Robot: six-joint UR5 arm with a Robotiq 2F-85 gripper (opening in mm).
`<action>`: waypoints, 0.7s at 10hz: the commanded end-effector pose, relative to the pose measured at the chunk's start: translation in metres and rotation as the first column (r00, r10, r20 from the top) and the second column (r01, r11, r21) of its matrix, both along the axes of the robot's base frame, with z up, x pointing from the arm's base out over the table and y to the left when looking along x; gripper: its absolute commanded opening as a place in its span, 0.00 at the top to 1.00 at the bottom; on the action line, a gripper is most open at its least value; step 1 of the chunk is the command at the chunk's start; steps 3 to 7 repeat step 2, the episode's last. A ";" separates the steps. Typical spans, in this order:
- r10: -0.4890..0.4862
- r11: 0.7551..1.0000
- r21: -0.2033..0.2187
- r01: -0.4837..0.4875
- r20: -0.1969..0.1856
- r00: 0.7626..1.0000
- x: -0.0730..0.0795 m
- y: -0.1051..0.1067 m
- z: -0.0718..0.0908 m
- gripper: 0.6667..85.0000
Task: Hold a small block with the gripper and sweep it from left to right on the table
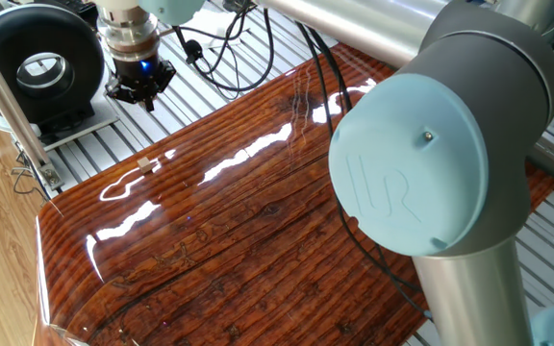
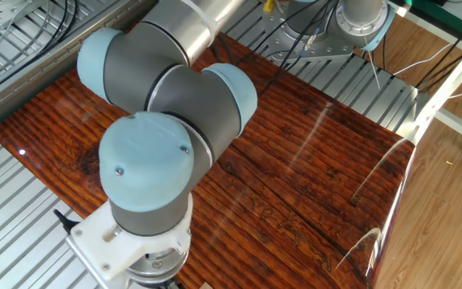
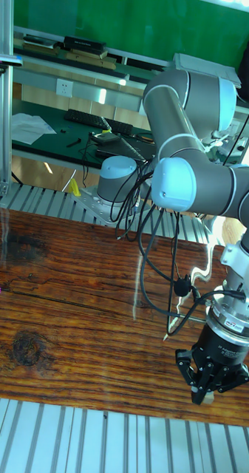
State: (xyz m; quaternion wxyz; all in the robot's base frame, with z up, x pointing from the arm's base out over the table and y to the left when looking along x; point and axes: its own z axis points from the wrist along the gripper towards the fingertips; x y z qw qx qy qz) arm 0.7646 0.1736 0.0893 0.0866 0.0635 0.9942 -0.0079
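**A:** What are the fingers doing here?

**B:** The gripper (image 1: 139, 93) hangs off the table's (image 1: 258, 221) far-left edge, over the grey slats (image 1: 75, 142), touching nothing. The black fingers (image 3: 201, 384) taper down toward a point. The tips meet. I can't see anything pinched in there.

**A:** And the block?

**B:** The block (image 1: 145, 165) sits on the table by the left edge, nearer to us than the gripper and well apart from it. White glare streaks lie right beside it.

**A:** Anything in the way?

**B:** Loose black cables (image 1: 221, 60) droop just right of the gripper. The arm's fat blue-capped elbow (image 1: 414, 173) hides much of the table's right side. In the other fixed view the arm joints (image 2: 167, 104) fill the middle and the fingers are cut off at the bottom. A black round unit (image 1: 37, 60) sits on the slats to the gripper's left.
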 end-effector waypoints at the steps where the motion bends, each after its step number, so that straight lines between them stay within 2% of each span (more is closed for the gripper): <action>1: -0.012 1.000 0.016 0.012 0.008 1.000 0.003 -0.001 0.005 1.00; 7: -0.013 1.000 0.021 0.013 0.005 1.000 0.002 0.000 0.005 1.00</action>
